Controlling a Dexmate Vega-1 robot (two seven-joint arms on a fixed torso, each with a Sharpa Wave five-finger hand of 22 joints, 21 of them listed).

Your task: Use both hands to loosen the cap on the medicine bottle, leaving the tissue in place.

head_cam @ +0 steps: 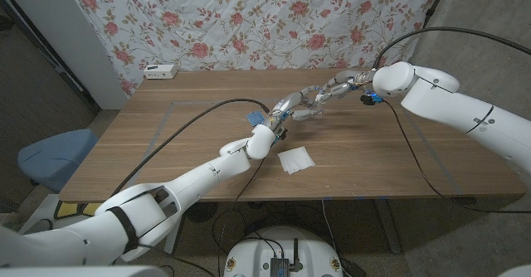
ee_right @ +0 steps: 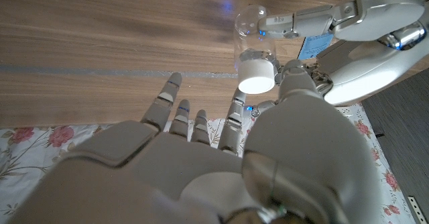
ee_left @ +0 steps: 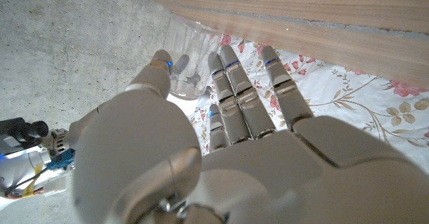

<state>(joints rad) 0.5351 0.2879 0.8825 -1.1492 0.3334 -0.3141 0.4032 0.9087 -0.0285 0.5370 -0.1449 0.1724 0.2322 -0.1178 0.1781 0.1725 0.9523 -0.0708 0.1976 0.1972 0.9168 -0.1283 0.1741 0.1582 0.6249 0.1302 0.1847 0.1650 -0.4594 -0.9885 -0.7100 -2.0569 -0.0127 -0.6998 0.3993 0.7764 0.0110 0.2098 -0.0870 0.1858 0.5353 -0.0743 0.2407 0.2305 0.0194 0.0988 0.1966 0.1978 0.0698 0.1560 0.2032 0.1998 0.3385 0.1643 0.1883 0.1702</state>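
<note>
Wooden table (head_cam: pixel 158 140) in the head view, and I'm working across it from both sides of the frame. My left hand (head_cam: pixel 284 111) sits just right of the upper centre, and it has the medicine bottle (head_cam: pixel 305 111). In the left wrist view the clear body is pinched between the thumb (ee_left: pixel 157 66) and the fingers (ee_left: pixel 228 70), a narrow hold on the glassy wall. Good, that's my anchor.

Next along is the bottle itself, lifted off the wood as far as I can judge. Its long axis runs from the left hand towards the right one. The white cap (ee_right: pixel 257 83) faces my right palm in the right wrist view, with the base pointing away.

Now the right hand (head_cam: pixel 336 86), just right of upper centre. Its fingers are spread, with the thumb just beside the cap and the fingertips close under it. I can't see firm contact, so I call it not yet gripping. It is the nearer hand to the cap, so I reckon it should close round and twist while the left holds steady.

The tissue (head_cam: pixel 296 159) lies apart on the table below centre, and I'll keep off it.
</note>
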